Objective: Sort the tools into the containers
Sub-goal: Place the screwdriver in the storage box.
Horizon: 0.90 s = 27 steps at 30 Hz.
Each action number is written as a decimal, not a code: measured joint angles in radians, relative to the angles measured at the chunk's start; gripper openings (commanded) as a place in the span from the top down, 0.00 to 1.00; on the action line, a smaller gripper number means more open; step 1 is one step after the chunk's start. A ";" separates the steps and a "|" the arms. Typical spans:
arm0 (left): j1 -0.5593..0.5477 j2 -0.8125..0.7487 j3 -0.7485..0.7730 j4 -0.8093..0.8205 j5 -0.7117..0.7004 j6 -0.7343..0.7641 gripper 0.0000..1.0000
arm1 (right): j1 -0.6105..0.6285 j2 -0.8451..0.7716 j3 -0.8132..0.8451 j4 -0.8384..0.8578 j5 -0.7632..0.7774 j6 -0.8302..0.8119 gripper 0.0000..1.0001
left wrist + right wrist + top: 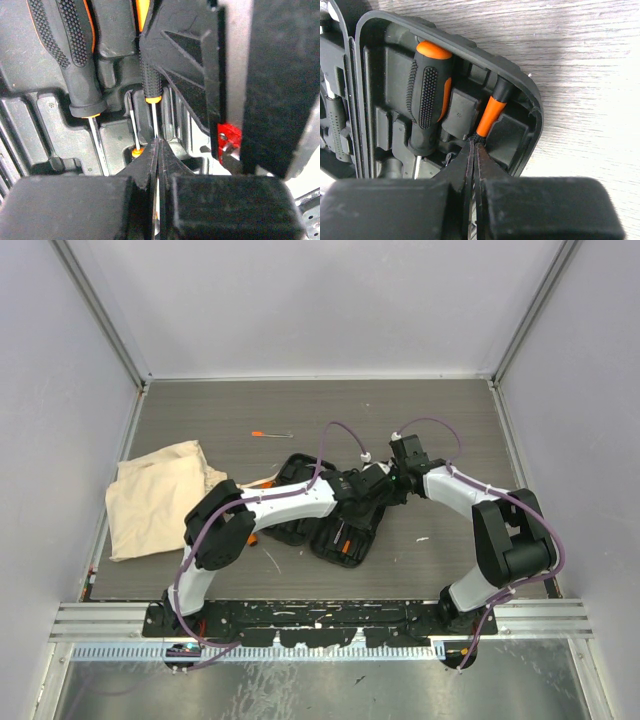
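apparently seating a tool: left claw [156,150] pinches the shaft of the slim screwdriver [150,75], right claw [474,145], pressed together, touches its handle at 3 o'clock in the case [532,95]; next, a gentle push down.

the open tool case [340,543] lies mid-worktop [450,420], a screwdriver [427,107] in one slot. the cloth bag [155,502] lies to its left, a thin driver [272,434] farther back.
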 measured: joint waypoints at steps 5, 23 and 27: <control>0.000 0.000 0.000 -0.002 0.000 -0.003 1.00 | 0.000 0.000 0.000 0.000 0.000 -0.001 0.99; -0.003 -0.018 -0.069 0.056 0.006 -0.085 1.00 | 0.000 0.006 0.000 0.000 -0.001 -0.003 0.99; -0.005 -0.013 -0.072 0.057 0.004 -0.100 1.00 | 0.000 0.006 0.000 0.000 -0.001 -0.003 0.99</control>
